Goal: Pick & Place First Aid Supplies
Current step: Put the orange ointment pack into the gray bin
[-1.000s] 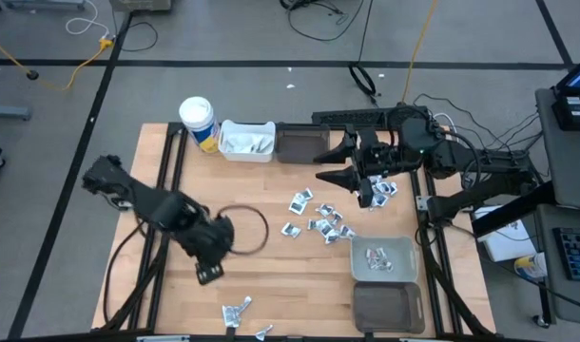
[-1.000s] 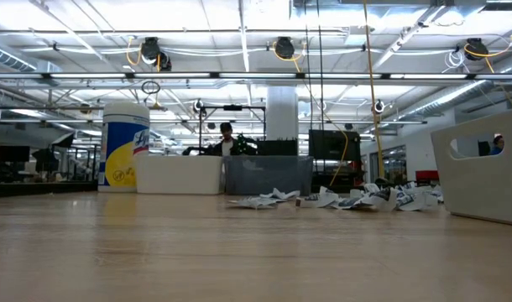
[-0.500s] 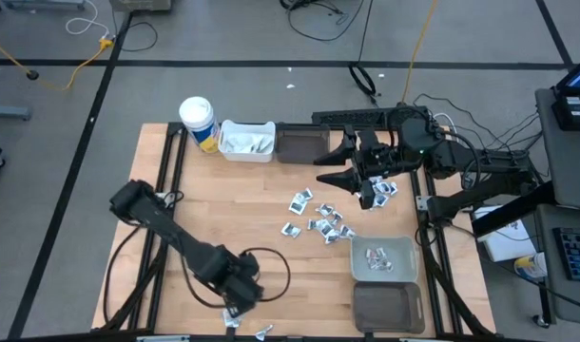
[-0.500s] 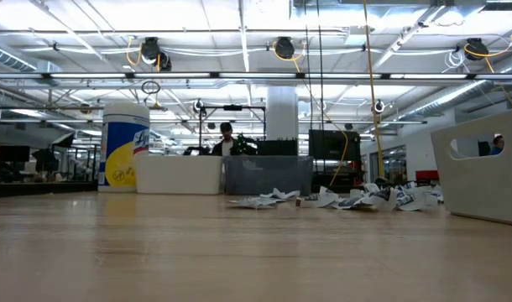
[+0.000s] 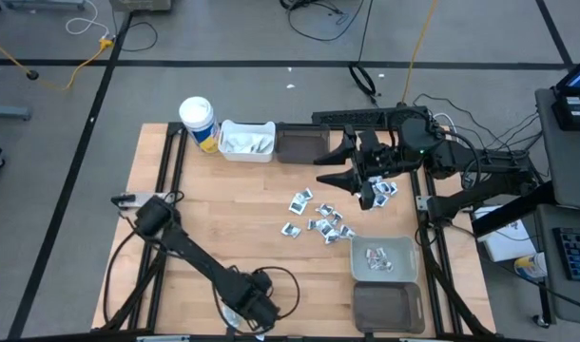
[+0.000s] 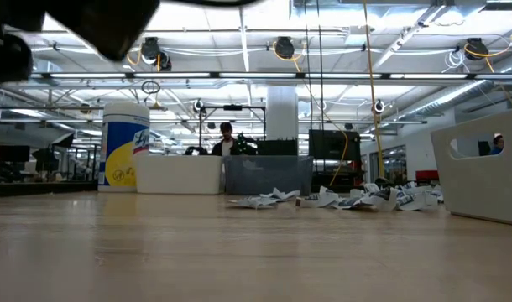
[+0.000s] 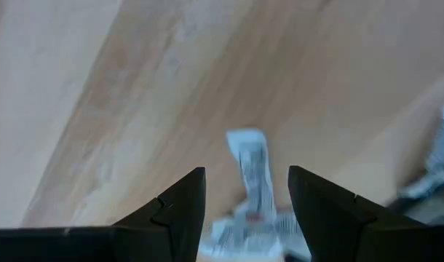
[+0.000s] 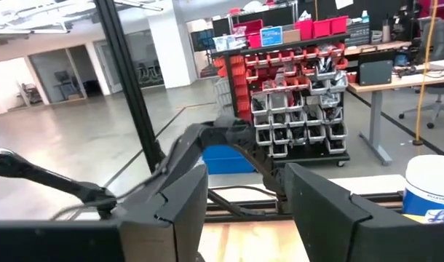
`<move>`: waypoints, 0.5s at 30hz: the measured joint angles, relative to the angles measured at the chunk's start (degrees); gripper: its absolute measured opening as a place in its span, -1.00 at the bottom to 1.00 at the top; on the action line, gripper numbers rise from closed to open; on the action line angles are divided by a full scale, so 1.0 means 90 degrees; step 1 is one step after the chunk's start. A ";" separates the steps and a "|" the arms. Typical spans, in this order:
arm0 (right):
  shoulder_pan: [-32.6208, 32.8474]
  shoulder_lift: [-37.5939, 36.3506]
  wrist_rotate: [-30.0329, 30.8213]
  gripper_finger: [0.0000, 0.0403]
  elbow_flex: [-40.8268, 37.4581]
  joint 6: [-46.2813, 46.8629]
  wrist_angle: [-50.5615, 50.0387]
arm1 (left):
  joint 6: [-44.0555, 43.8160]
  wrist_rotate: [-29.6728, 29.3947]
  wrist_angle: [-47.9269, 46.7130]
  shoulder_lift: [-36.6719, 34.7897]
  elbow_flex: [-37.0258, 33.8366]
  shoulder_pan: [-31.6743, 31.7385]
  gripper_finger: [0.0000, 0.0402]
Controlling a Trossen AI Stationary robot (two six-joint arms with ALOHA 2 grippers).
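About ten packets [image 5: 319, 218] lie scattered mid-bench, just beside the grey bin [image 5: 384, 258], which holds three more; a few lie under the left gripper [image 5: 255, 313] at the near edge, jaws parted and empty. The right gripper [image 5: 342, 168] hovers beyond the scatter, jaws parted, empty.

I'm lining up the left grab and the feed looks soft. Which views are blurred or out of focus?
Left wrist view: smeared, the packet between the left end effector fingers has unreadable print. Low view: a dark blur fills the top left corner, the packet pile sharp enough. High view: sharp. Right wrist view: dark arm mid-frame streaked.
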 joint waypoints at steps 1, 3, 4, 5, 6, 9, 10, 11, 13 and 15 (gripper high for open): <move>0.0000 0.0000 -0.0060 -0.10 0.0000 -0.0001 0.0002 | 0.0000 -0.0001 0.0038 0.0089 0.0000 0.0000 0.00; 0.0000 0.0000 -0.0095 -0.10 0.0000 -0.0002 0.0015 | -0.0010 -0.0010 0.0078 0.0260 0.0002 -0.0002 0.00; 0.0000 0.0000 -0.0097 -0.10 0.0000 -0.0006 0.0036 | -0.0014 -0.0003 0.0072 0.0344 0.0002 -0.0012 0.00; 0.0000 0.0000 -0.0100 -0.10 0.0000 -0.0020 0.0046 | -0.0029 0.0021 0.0072 0.0423 0.0012 -0.0017 0.00; 0.0000 0.0000 -0.0098 -0.10 0.0000 -0.0028 0.0045 | -0.0064 0.0034 0.0075 0.0457 0.0020 -0.0018 0.00; 0.0000 -0.0016 -0.0099 -0.10 -0.0002 -0.0049 0.0043 | -0.0118 0.0036 0.0052 0.0511 0.0036 -0.0036 -0.04; 0.0000 -0.0019 -0.0097 -0.10 -0.0002 -0.0049 0.0048 | -0.0125 0.0021 0.0047 0.0514 0.0035 -0.0035 -0.08; 0.0000 -0.0024 -0.0098 -0.10 -0.0002 -0.0051 0.0048 | -0.0128 0.0000 0.0048 0.0512 0.0034 -0.0030 -0.13; 0.0000 -0.0027 -0.0098 -0.10 -0.0002 -0.0051 0.0050 | -0.0128 -0.0016 0.0048 0.0511 0.0033 -0.0014 -0.27; 0.0000 -0.0024 -0.0095 -0.10 -0.0002 -0.0051 0.0048 | -0.0106 -0.0019 0.0033 0.0502 0.0027 -0.0009 -0.44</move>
